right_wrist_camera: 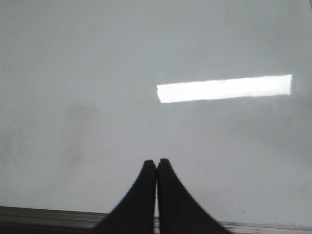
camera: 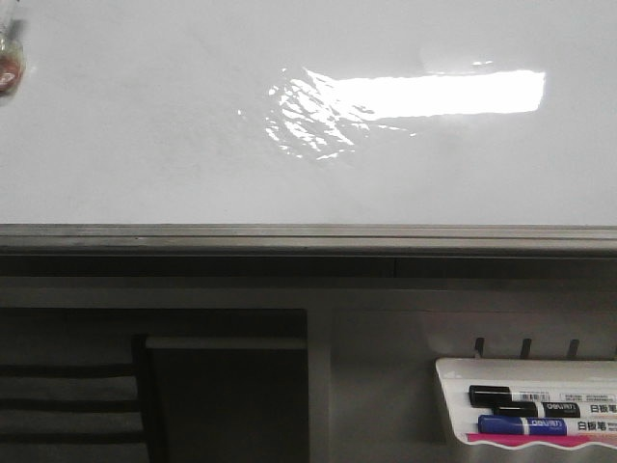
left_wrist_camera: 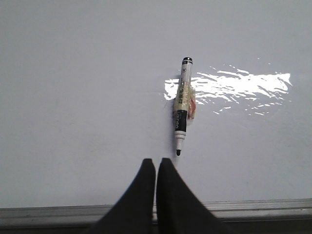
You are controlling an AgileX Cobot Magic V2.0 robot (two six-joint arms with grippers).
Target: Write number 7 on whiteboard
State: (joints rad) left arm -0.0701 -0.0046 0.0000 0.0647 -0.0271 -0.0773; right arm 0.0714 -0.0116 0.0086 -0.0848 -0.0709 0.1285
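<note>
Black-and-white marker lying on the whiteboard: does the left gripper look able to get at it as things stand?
Probably yes. The black-and-white marker lies uncapped on the glossy whiteboard just ahead of the left gripper, nothing between them; its fingers are shut and must open first.

Glossy whiteboard [left_wrist_camera: 78,97] carries one taped marker [left_wrist_camera: 182,109], uncapped, tip toward the rail [left_wrist_camera: 263,207]
</note>
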